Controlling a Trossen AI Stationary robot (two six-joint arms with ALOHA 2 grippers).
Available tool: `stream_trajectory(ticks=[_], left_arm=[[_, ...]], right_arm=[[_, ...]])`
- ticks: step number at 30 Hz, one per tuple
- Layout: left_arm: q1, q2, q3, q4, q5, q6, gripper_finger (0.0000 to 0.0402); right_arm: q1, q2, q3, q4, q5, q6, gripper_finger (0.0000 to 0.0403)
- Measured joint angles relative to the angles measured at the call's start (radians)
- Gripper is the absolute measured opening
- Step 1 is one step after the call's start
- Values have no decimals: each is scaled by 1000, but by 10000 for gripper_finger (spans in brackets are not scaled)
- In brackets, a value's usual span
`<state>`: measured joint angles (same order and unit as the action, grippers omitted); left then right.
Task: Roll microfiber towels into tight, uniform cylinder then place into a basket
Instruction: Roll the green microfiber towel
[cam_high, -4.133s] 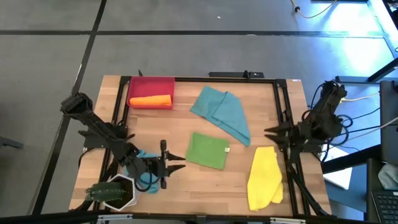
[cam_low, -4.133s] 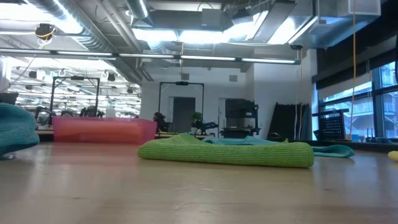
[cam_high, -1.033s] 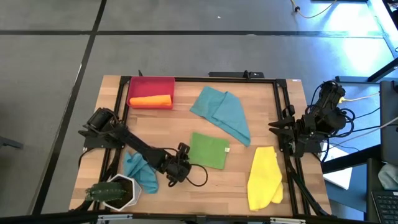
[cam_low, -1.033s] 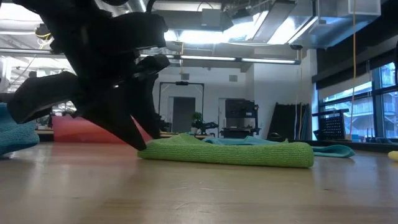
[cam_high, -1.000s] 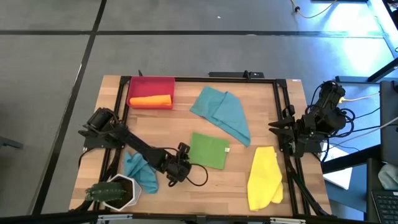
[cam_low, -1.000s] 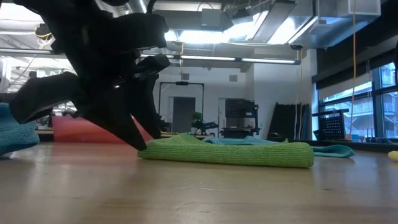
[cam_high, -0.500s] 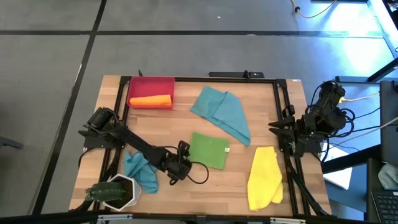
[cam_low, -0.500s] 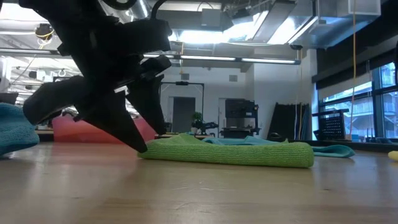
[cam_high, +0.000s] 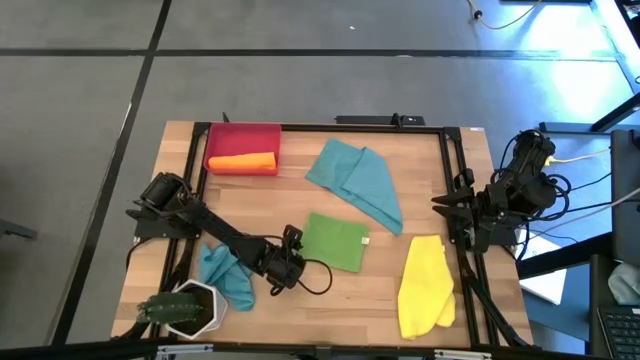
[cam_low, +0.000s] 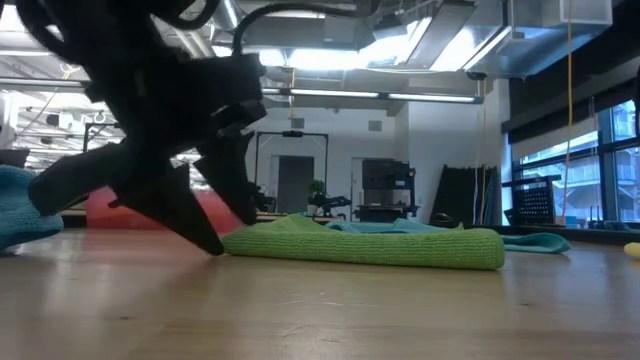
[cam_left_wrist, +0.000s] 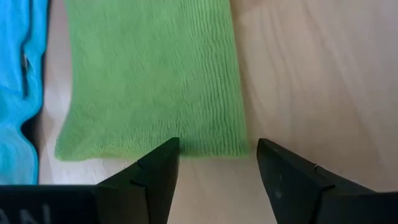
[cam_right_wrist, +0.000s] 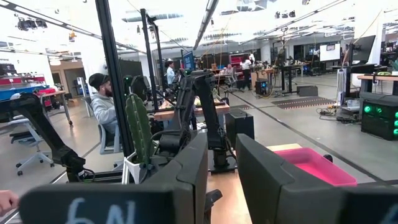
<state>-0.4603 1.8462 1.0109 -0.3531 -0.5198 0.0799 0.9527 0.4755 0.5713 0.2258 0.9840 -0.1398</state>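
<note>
The green towel (cam_high: 335, 242) lies folded flat near the middle of the table (cam_high: 440, 195). The left gripper (cam_high: 291, 258) sits low at its near edge, fingers spread apart with nothing between them; in the left wrist view the 2 dark fingers (cam_left_wrist: 158, 174) straddle the corner of the green cloth (cam_left_wrist: 149, 74) without clamping it. Just beside that arm lies 1 crumpled teal towel (cam_high: 225, 275), next to the white hexagonal pot (cam_high: 190, 310). A second teal towel (cam_high: 358, 180) is spread out beyond the green one, and the yellow towel (cam_high: 425, 285) lies toward the right side. The red basket (cam_high: 243, 139) sits at the far left corner with the rolled orange towel (cam_high: 242, 162) inside. The right gripper (cam_high: 445, 212) waits at the table's right edge, fingers slightly apart and holding nothing.
</note>
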Motion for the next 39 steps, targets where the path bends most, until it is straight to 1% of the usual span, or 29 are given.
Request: stream_trajectory(ticks=[6, 10, 15, 21, 28, 33, 39], left_arm=[[-1, -5, -33, 23, -6, -48, 206], [-2, -5, -36, 36, -18, -43, 206], [-2, -3, -38, 69, -29, 53, 206], [-6, 2, -40, 72, -133, 191, 206], [-6, 2, -40, 79, -142, 248, 205], [-6, 2, -40, 81, -142, 255, 184], [-6, 29, -39, 90, -142, 269, 134]], right_arm=[[0, 0, 0, 0, 0, 0, 86], [0, 0, 0, 0, 0, 0, 86], [0, 0, 0, 0, 0, 0, 86], [0, 0, 0, 0, 0, 0, 86], [0, 0, 0, 0, 0, 0, 86], [0, 0, 0, 1, 0, 0, 86], [0, 0, 0, 4, 0, 0, 86]])
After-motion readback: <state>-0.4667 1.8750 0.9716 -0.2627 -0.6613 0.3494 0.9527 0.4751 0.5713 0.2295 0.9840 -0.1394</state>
